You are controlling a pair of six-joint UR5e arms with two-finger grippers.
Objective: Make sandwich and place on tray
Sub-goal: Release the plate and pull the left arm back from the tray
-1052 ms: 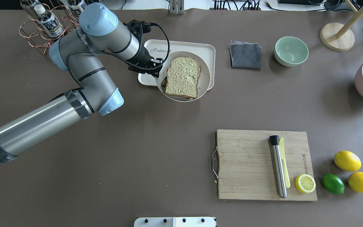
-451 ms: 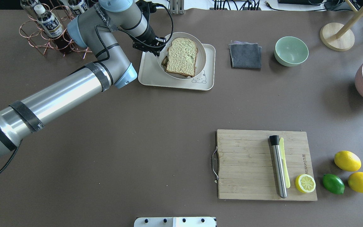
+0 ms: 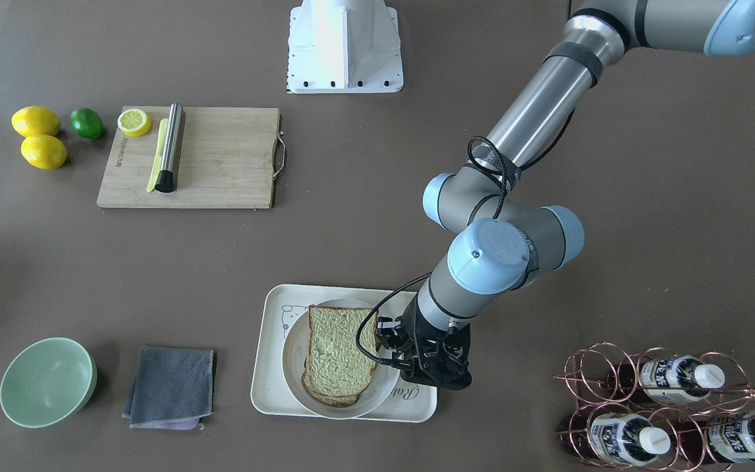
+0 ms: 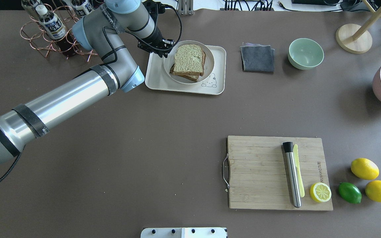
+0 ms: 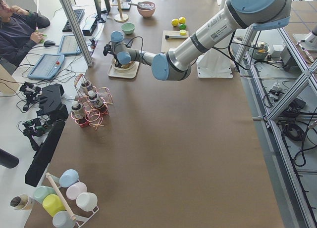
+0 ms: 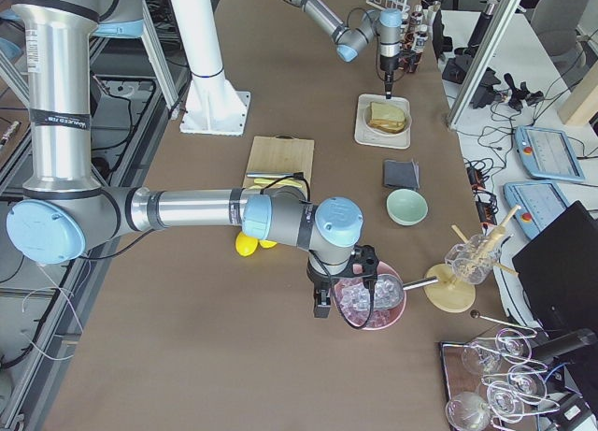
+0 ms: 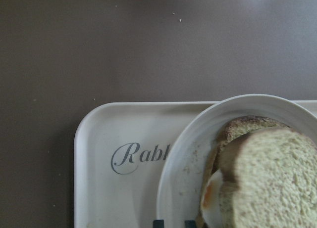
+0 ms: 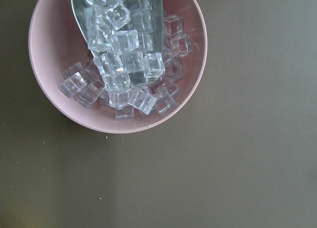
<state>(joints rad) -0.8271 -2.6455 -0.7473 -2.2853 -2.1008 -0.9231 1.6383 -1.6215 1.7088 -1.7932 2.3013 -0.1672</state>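
The sandwich (image 4: 188,59) is already assembled: two bread slices lie stacked in the white dish (image 4: 210,64), and in the left wrist view the egg (image 7: 210,196) shows at the edge between them. The dish stands inside the tray (image 4: 184,90), at the far side of the bench and a little to the left of its middle. I judge that this is the last step, the setting down on the tray.

The left end effector (image 4: 162,49) is at the left rim of the dish. Its fingertips (image 7: 158,223) stand close together with the rim wall between them, but it is already letting go of the dish. The next move, as I see it, calls for finishing this release and lifting straight up without dragging the dish.

The right end effector (image 6: 320,308) hangs over the pink bowl (image 8: 44,79) of ice cubes at the far right. It is released.
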